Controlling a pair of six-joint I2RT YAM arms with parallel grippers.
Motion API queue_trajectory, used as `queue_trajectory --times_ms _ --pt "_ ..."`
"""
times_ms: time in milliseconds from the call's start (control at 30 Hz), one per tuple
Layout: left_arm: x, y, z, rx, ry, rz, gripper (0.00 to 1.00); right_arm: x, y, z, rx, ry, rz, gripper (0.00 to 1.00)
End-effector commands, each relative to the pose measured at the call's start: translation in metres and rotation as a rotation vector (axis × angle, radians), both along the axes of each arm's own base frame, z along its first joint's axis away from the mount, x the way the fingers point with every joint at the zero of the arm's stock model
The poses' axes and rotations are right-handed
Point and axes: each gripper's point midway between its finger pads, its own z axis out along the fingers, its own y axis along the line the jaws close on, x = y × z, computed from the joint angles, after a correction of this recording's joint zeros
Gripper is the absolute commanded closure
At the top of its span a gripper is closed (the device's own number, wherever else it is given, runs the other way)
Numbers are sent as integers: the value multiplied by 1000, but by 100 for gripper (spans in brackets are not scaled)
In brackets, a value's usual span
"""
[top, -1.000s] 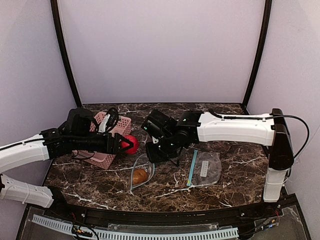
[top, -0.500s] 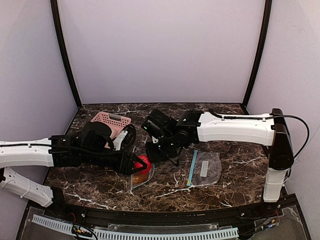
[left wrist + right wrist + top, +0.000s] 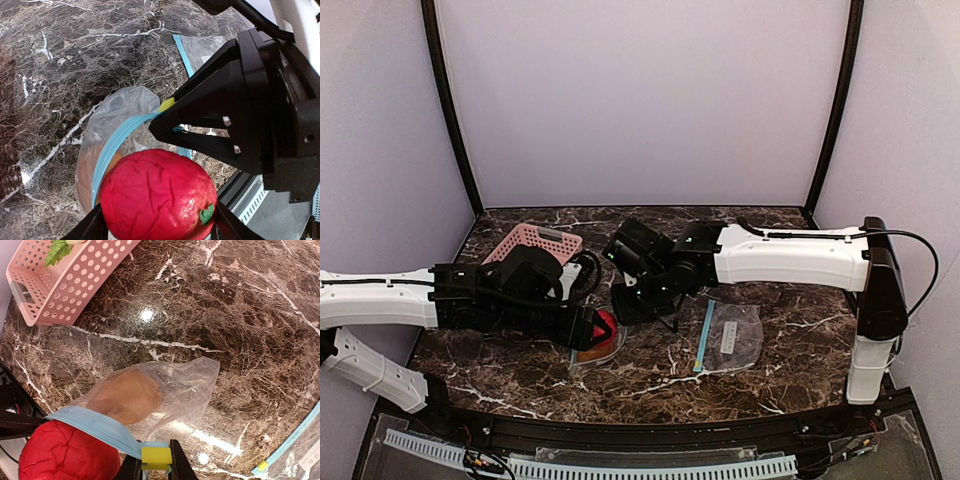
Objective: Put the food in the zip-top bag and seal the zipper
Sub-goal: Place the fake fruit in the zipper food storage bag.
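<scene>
Teamwork at a clear zip-top plastic bag (image 3: 185, 382): the left pincer (image 3: 156, 226) clamps a wrinkled, soft-looking red ball (image 3: 157, 192) at its mouth, seven o'clock in the right wrist view; the right pincer (image 3: 154, 467) pinches the blue zipper rim (image 3: 117, 142), likely the limp film's only firm hold.

The ball (image 3: 157, 197) is red with a green spot. The bag (image 3: 185, 385) is clear, with a blue zipper strip (image 3: 92, 426) and a yellow slider (image 3: 156, 458). The bun (image 3: 127, 396) is brown-orange. The basket (image 3: 70, 277) is pink with round holes. The tabletop (image 3: 250, 315) is dark brown with white veins.
</scene>
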Motion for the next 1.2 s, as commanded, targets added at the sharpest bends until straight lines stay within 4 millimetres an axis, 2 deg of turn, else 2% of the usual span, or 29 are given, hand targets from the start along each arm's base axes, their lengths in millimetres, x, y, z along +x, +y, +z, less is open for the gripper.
queue_trajectory --times_ms 0,300,533,600,767,800,900,1000,1167 --pt "1 5 -2 33 7 23 31 5 4 9 25 -16 -2 100" --pt "-1 1 0 6 15 16 22 4 2 10 27 -14 -3 100" --pt "-3 1 4 -12 10 8 20 4 2 11 28 -14 -5 100" --pt "-5 -2 10 -34 2 -13 19 5 2 11 29 -14 -6 100" --pt "-19 -11 47 -153 -37 -125 19 6 2 13 28 -20 -8 100" --pt "-22 -10 55 -177 -44 -140 19 5 1 13 26 -20 -9 100" --pt "-28 -3 65 -194 -44 -147 19 7 0 15 25 -26 -13 100" --pt "-32 10 56 -154 -7 -119 19 8 -1 16 23 -29 -16 100" --pt "-39 29 17 -78 80 -61 19 9 -3 16 20 -30 -21 100"
